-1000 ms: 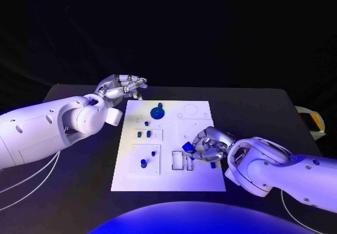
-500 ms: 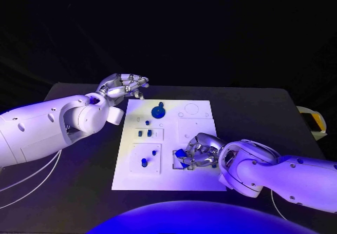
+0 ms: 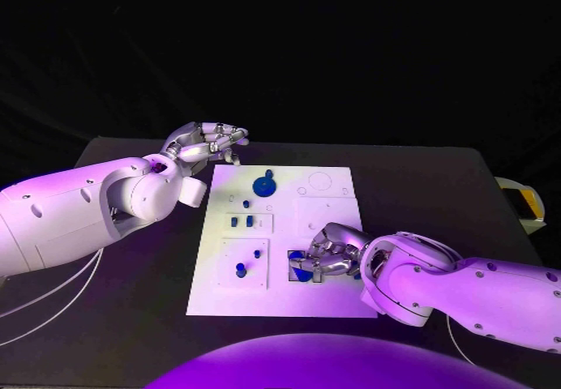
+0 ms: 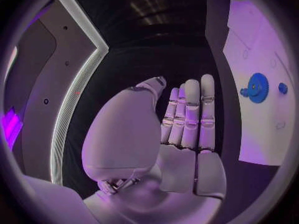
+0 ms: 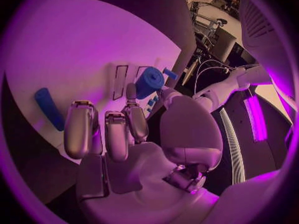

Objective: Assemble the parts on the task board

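Fingers on the right hand (image 3: 331, 253) are curled around a blue part (image 5: 148, 82), pinching it between the thumb and the fingertips (image 5: 131, 92) right over the slotted recesses near the front middle of the task board (image 3: 280, 304). From the right wrist view the piece looks like a stubby blue cylinder, sitting just beside two narrow rectangular slots (image 5: 120, 81) in the white plate, and whether it's actually touching the board I can't tell. A longer blue peg (image 5: 49, 108) lies flat on the board off to the side of that hand, apart from it. Over on the other side, the left hand (image 3: 206, 143) hangs above the black table (image 3: 421, 182) just off the board's far left corner, fingers curled in loosely with nothing in them; the left wrist view shows them straight-ish and pressed together side by side (image 4: 190, 114), empty palm. Still on the board: a blue gear (image 3: 264, 187) with a small knob near the far edge, a couple of little blue pegs (image 3: 240, 220) standing in a rectangular recess mid-left, and another small blue piece (image 3: 241, 269) in the square recess closer to the robot.
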